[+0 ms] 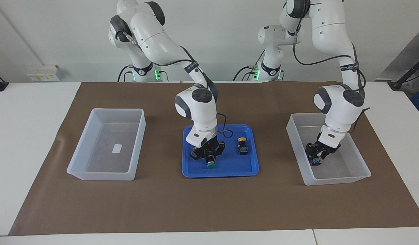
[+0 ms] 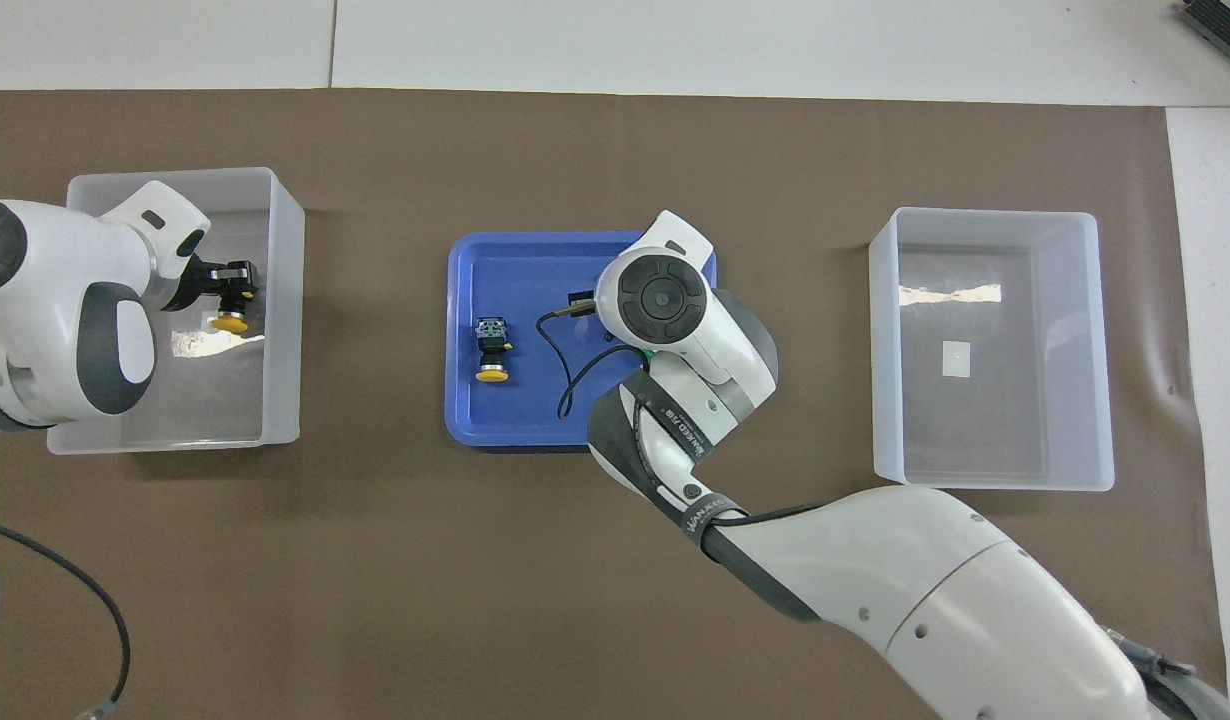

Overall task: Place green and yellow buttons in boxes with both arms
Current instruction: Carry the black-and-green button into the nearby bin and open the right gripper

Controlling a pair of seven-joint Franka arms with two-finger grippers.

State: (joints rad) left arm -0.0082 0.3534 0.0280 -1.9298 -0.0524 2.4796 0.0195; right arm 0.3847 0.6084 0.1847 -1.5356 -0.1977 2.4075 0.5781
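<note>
The right gripper (image 1: 208, 157) is down in the blue tray (image 1: 251, 169) at the middle of the surface, its fingers pinching the black body of a green button (image 1: 210, 164) whose cap points away from the robots. In the same tray, toward the left arm's end, a yellow button (image 1: 243, 146) lies on its side, apart from the gripper, its cap toward the robots. The left gripper (image 1: 317, 154) is low inside the clear box (image 1: 332, 178) at the left arm's end; a second yellow button (image 2: 231, 318) sits at its fingertips, cap toward the robots, and I cannot tell whether the fingers pinch it or stand spread around it. Another clear box (image 1: 104, 175) stands at the right arm's end with a small white label (image 1: 117, 148) on its floor. Tray and boxes rest on a brown mat (image 1: 209, 204) covering the white surface
</note>
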